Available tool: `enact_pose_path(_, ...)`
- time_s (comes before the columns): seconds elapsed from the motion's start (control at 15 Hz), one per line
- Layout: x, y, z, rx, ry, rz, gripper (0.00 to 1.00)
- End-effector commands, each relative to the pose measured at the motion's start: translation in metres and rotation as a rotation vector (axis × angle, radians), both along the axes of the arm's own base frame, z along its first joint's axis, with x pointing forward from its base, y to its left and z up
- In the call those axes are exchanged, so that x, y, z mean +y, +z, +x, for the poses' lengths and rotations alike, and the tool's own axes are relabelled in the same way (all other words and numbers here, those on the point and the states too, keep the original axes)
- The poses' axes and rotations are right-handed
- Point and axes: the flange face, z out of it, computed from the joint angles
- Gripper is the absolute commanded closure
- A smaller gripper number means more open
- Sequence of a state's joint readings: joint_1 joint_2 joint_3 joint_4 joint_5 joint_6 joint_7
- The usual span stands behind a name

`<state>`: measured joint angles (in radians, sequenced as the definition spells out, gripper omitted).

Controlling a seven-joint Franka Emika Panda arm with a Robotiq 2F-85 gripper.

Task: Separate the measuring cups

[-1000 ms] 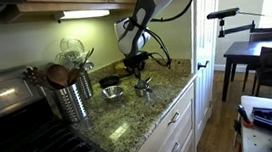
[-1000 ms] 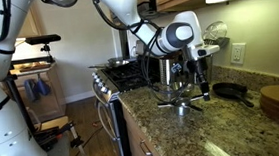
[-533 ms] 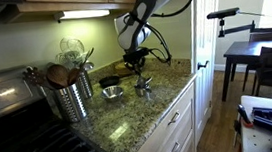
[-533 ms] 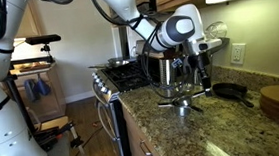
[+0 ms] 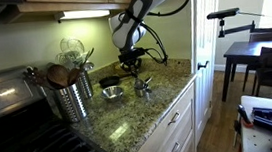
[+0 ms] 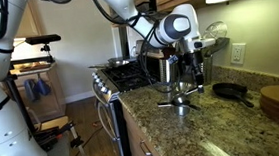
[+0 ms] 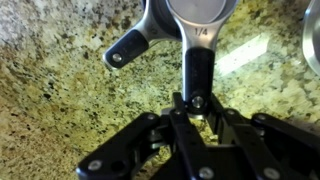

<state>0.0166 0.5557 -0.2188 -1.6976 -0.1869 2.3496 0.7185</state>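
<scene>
Though partly hidden, jaws seemingly clamped on handle tip of measuring cups [image 7: 196,15], bowls beyond.

Speckled granite countertop [image 5: 130,119], measuring cups [image 5: 143,85] on it, utensil canister [image 5: 75,98], black pan [image 5: 109,82]

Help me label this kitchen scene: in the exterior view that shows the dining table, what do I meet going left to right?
stove → utensil canister → measuring cups → dining table
</scene>
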Motion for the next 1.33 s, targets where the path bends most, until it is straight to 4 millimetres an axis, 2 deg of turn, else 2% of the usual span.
enact_pose_path(0.0, 0.01, 0.018, -0.002, 0.024, 0.017, 0.027, 0.87)
enact_pose_path(0.4, 0.024, 0.028, 0.004, 0.026, 0.071, 0.056, 0.88)
enact_pose_path(0.93, 0.071, 0.01, 0.005, 0.103, 0.193, 0.131, 0.88)
enact_pose_path(1.27, 0.088, -0.006, 0.001, 0.135, 0.238, 0.145, 0.88)
